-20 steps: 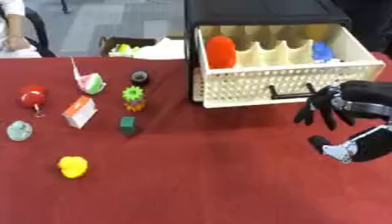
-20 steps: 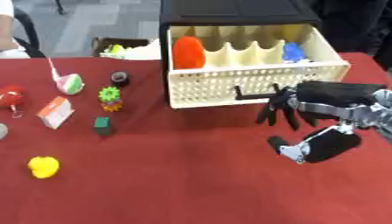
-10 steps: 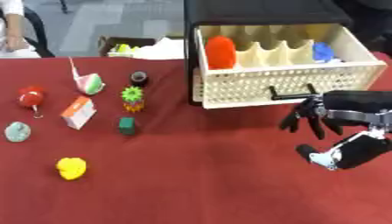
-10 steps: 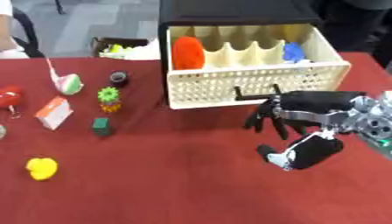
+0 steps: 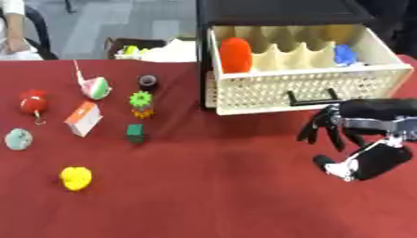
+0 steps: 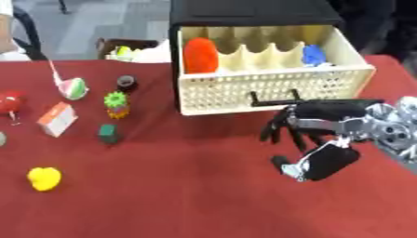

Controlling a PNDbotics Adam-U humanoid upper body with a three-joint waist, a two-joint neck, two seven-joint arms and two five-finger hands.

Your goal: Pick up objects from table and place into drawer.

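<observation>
My right hand [image 5: 358, 139] hovers over the red table just in front of the open cream drawer [image 5: 309, 88], fingers relaxed and pointing down, holding nothing. Inside the drawer sit an orange-red object [image 5: 235, 55] at the left and a blue object [image 5: 345, 54] at the right. On the table's left lie a yellow object [image 5: 76, 178], a dark green cube [image 5: 135, 133], a green gear on an orange base [image 5: 142, 104], an orange-and-white box [image 5: 82, 118], a red ball [image 5: 34, 101], a pale green round thing [image 5: 17, 138], a green-and-red cone [image 5: 94, 86] and a black ring [image 5: 148, 81]. The left hand is out of view.
The drawer belongs to a black cabinet [image 5: 277, 11] at the table's back. A cardboard box with small items [image 5: 143, 49] stands behind the table's far edge. A person sits at the far left [image 5: 16, 32], away from the objects.
My right hand has barely moved, staying in front of the drawer. The objects have not moved.
</observation>
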